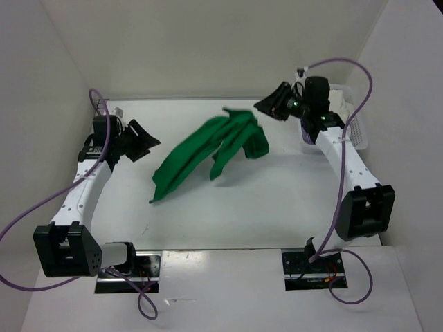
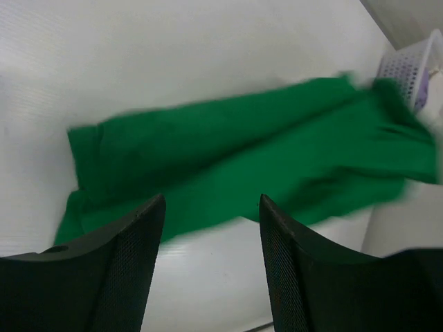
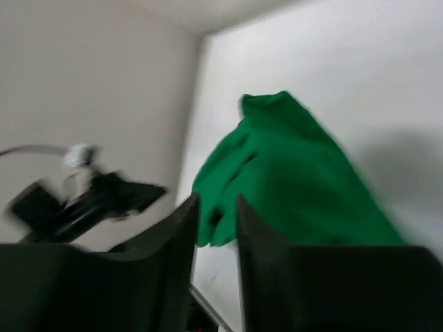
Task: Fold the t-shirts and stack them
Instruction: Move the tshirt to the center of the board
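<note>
The bright green t-shirt (image 1: 211, 149) is in mid-air, just let go by my right gripper and dropping onto the middle of the table. It also shows in the left wrist view (image 2: 263, 159) and in the right wrist view (image 3: 291, 173). My left gripper (image 1: 143, 140) is open and empty, to the left of the shirt and apart from it; its jaws (image 2: 211, 207) frame part of the shirt beyond them and some table. My right gripper (image 1: 268, 105) hovers just beyond the shirt's far right end; its jaws (image 3: 217, 204) stand a narrow gap apart with nothing between them. A white shirt (image 1: 339, 97) sits in the basket. The lavender shirt is not clearly visible.
A white mesh basket (image 1: 356, 128) stands at the right wall behind my right arm; it also shows in the left wrist view (image 2: 408, 69). White walls close the table on the left, back and right.
</note>
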Robot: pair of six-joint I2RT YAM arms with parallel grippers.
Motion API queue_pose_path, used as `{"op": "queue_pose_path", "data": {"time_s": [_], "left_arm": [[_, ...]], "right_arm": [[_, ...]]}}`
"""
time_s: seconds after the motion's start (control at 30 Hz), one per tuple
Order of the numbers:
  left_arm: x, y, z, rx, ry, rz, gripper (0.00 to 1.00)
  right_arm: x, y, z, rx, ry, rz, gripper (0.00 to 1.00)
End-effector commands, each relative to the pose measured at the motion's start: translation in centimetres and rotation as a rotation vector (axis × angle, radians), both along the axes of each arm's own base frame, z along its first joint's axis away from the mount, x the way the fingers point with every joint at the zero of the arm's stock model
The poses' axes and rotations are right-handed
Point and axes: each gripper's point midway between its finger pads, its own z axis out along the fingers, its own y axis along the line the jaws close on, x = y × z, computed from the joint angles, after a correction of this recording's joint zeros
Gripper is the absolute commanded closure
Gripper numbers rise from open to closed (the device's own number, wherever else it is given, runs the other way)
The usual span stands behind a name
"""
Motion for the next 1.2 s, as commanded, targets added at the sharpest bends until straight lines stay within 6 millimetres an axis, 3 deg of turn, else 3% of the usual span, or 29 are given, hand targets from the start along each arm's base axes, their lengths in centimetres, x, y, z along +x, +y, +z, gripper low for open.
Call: {"op": "queue_pose_path", "data": {"time_s": [0.0,0.07,0.1,0.17,0.2,0.27,0.33,0.4,0.47,0.6,0.67,0.7,0.73,0.87,0.9,1.0,1.17], "left_arm": [[0.2,2.6,0.5,0.1,-0.017,0.093,0.36],[0.1,3.1,-0.6,0.126,-0.001,0.107,0.36],[-0.1,3.1,-1.6,0.135,0.022,0.098,0.36],[-0.5,3.1,-3.6,0.135,0.047,0.096,0.35],[-0.8,3.0,-4.4,0.134,0.062,0.095,0.35],[-1.4,3.0,-6.1,0.134,0.09,0.093,0.35],[-2.2,3.4,-7.9,0.151,0.127,0.11,0.35],[-2.1,3.6,-8.8,0.172,0.142,0.103,0.33],[-1.9,3.5,-10.0,0.165,0.164,0.093,0.32],[-0.7,1.5,-11.8,0.173,0.195,0.042,0.32],[0.3,1.2,-12.2,0.174,0.194,0.033,0.35],[0.2,1.2,-12.6,0.175,0.206,0.032,0.35],[0.5,1.4,-12.9,0.184,0.207,0.042,0.37],[1.6,2.2,-12.9,0.212,0.202,0.084,0.37],[1.7,2.5,-12.9,0.218,0.204,0.102,0.37],[2.4,3.0,-12.6,0.225,0.183,0.142,0.36],[2.2,2.8,-15.0,0.223,0.245,0.128,0.37]], "right_arm": [[0.4,-3.8,-6.8,-0.205,0.081,-0.139,0.57],[-0.5,-4.4,-8.9,-0.238,0.136,-0.158,0.52],[-1.2,-5.0,-11.1,-0.262,0.179,-0.186,0.51],[-2.9,-5.9,-12.4,-0.282,0.224,-0.226,0.49],[-3.9,-6.5,-14.4,-0.305,0.275,-0.24,0.57],[-5.1,-7.6,-15.8,-0.349,0.303,-0.282,0.7],[-6.3,-8.3,-18.7,-0.382,0.365,-0.298,0.85],[-7.6,-7.3,-20.3,-0.394,0.4,-0.272,0.9],[-8.4,-5.3,-22.3,-0.415,0.453,-0.227,0.9],[-8.5,-3.0,-25.6,-0.429,0.538,-0.195,0.68],[-6.2,-2.6,-24.9,-0.4,0.511,-0.236,0.6],[-6.1,-2.8,-25.4,-0.412,0.52,-0.248,0.6],[-4.6,-2.6,-24.0,-0.401,0.48,-0.265,0.58],[-0.8,-3.5,-22.7,-0.473,0.407,-0.338,0.56],[-0.2,-4.2,-23.6,-0.516,0.419,-0.363,0.56],[1.5,-4.6,-23.4,-0.585,0.377,-0.364,0.55],[2.9,-4.7,-24.5,-0.642,0.382,-0.357,0.52]]}}
